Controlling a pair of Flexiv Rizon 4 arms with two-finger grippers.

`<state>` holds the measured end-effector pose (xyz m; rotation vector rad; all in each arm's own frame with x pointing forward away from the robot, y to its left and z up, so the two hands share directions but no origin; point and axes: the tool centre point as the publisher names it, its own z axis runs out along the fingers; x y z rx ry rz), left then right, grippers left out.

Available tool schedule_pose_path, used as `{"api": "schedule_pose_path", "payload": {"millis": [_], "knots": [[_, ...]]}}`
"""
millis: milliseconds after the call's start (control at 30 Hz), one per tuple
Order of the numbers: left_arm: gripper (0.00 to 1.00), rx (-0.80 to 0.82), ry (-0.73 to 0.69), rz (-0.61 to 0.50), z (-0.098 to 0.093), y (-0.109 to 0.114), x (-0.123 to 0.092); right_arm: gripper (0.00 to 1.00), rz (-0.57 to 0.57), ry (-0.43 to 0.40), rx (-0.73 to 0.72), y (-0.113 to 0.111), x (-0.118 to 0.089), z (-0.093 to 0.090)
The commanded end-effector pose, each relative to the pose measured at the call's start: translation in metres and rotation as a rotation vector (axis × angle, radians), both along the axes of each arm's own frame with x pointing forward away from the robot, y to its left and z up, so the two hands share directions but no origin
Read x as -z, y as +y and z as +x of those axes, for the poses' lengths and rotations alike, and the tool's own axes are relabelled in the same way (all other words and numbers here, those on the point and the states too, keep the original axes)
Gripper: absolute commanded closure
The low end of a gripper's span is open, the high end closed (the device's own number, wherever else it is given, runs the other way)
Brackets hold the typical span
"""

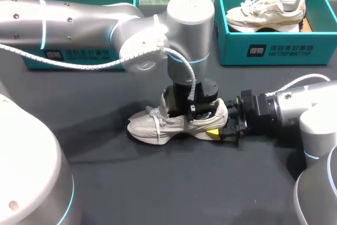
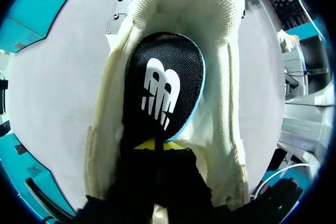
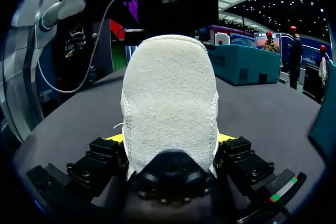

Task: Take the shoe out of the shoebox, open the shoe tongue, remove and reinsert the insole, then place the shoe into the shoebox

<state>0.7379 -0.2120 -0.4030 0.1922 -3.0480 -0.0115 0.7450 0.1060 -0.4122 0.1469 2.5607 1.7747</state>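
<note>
The counter [image 1: 158, 183] is seen from above and behind, dark and flat. On its middle a pale shoe [image 1: 158, 125] is stood upright, out of its box, toe to the left, with the tongue [image 1: 165, 103] raised.

The left claw [image 1: 192, 110] is lowered into the shoe's opening. In the left wrist view its yellow tips appear clenched together on the black insole [image 2: 163, 87], which is tilted inside the padded collar with a blue edge shown along one side. The right claw [image 1: 220, 122] is closed on the shoe's heel from both sides, low on the counter.

The insole step is judged to be in hand; whether the insole is meant to come out or go back cannot be told. For either, the heel is best kept pinned firmly, and the insole is best drawn or fed along the shoe's length, so that it is not creased or caught under the tongue.

Farther back, one teal shoebox [image 1: 95, 55] is set at the left, partly hidden by the arm. Another box [image 1: 268, 51] at the right is occupied by a second shoe [image 1: 266, 11].
</note>
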Motion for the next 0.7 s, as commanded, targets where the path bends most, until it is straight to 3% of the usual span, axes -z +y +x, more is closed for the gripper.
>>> {"api": "schedule_pose_path", "payload": {"millis": [33, 300, 700], "knots": [[1.0, 0.005, 0.007, -0.033, 0.004, 0.002, 0.022, 1.0, -0.003, 0.0, 0.0, 0.001, 0.001, -0.002], [1.0, -0.006, 0.055, -0.211, -0.004, 0.009, -0.003, 1.0, -0.003, 0.0, 0.0, 0.001, 0.001, -0.002], [1.0, -0.045, 0.098, -0.409, -0.002, 0.022, -0.02, 1.0, -0.003, 0.0, 0.0, 0.001, 0.001, -0.002]]}}
